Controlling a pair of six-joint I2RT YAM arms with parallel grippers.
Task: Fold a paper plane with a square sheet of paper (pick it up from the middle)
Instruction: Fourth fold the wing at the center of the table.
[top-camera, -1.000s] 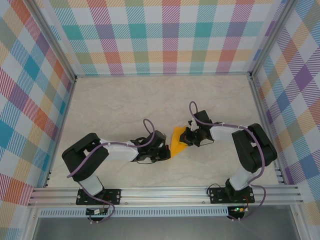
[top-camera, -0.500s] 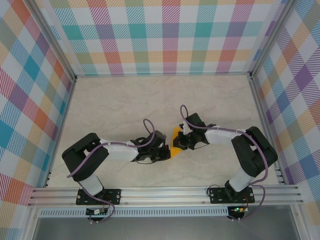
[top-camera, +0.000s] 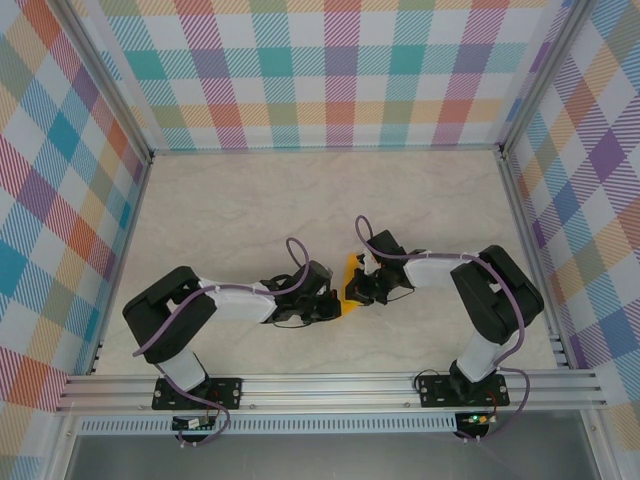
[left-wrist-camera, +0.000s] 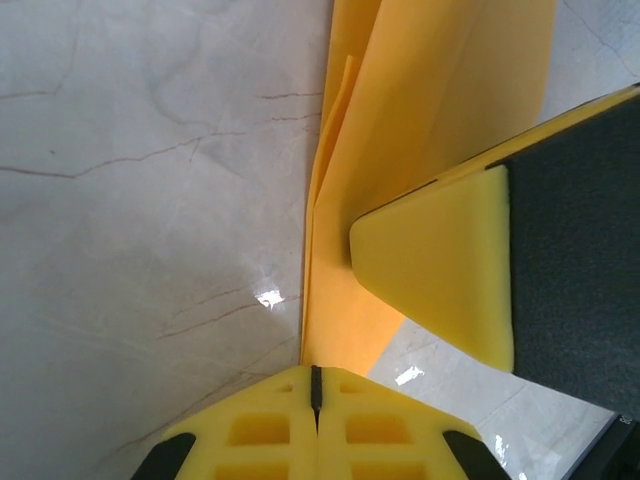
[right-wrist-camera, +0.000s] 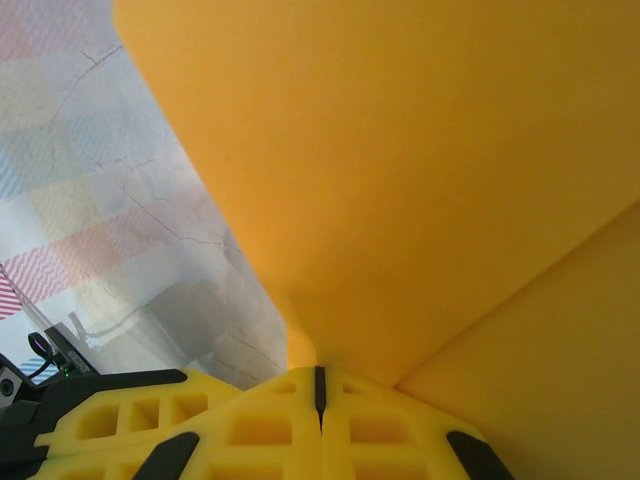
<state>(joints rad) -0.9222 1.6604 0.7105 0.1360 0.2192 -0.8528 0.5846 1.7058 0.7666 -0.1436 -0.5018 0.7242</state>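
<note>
The paper (top-camera: 350, 267) is mostly hidden by the left hand (top-camera: 335, 302) and right hand (top-camera: 358, 290). Its edges are cropped in both wrist views.

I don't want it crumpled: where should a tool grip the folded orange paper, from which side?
Probably the paper at its creased edge, edge-on from either end, as the shut left tool and right tool do: layers stack there, stiffer than the flat face.

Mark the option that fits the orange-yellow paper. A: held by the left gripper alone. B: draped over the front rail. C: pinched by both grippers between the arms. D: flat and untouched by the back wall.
C: the paper comes out from between the shut fingers of the left gripper and of the right gripper, each in its own wrist view.
</note>
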